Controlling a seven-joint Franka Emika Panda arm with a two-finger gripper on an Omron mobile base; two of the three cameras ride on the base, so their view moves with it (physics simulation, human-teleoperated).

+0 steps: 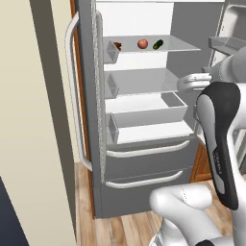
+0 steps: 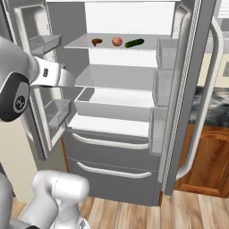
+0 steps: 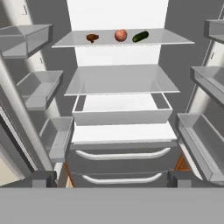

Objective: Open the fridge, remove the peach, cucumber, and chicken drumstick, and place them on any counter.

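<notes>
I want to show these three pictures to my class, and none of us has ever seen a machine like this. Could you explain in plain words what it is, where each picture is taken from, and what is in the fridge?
These are computer-drawn pictures of a white robot arm on a driving base, facing an open fridge. Two pictures come from cameras on the base, behind the arm to its left and right. The third comes from a camera on the hand, looking straight into the fridge. Its gripper, a two-finger clamp, is open and holds nothing. On the top shelf lie three small foods in a row: a brown chicken drumstick, a red-orange peach and a dark green cucumber. The lower shelves look bare.
</notes>
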